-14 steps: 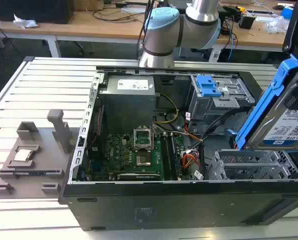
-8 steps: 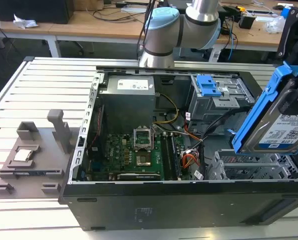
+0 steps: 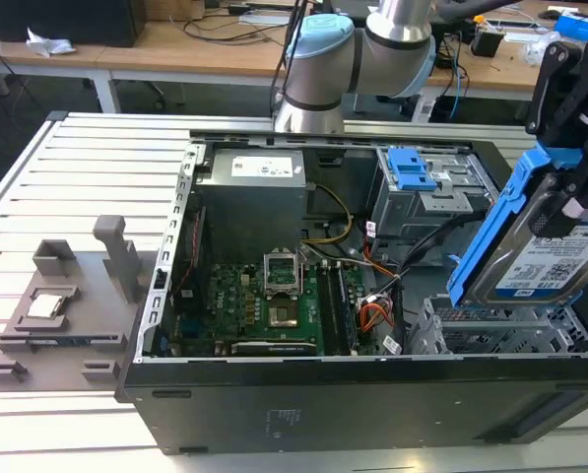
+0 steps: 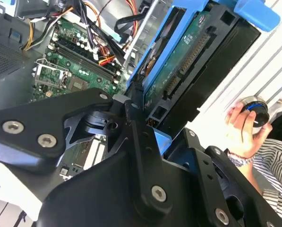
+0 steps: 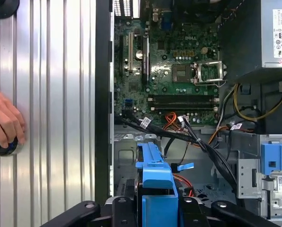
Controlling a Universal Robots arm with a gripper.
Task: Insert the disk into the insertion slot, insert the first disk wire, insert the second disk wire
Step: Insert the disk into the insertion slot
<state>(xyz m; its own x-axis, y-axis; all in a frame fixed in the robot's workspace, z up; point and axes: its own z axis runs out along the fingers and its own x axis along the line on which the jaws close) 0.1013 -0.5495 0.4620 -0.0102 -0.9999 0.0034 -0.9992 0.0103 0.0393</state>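
The open computer case [image 3: 274, 414] lies on a slatted table [image 3: 77, 177]. Above its low grey slot [image 3: 500, 330], clear of it, the disk [image 3: 545, 251] hangs tilted. The gripper [image 3: 572, 192] seems clamped on the disk's blue frame. A person's hand [image 5: 4, 124] rests on the table beside the case.

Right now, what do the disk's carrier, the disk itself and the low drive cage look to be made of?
Carrier: bright blue plastic, by its uniform colour, moulded shape and sheen. Disk: probably metal casing, silver-grey, under a white-and-blue printed label; its underside in the second wrist view is green circuit board. Low drive cage: looks like bare grey sheet metal, thin folded walls punched with holes.
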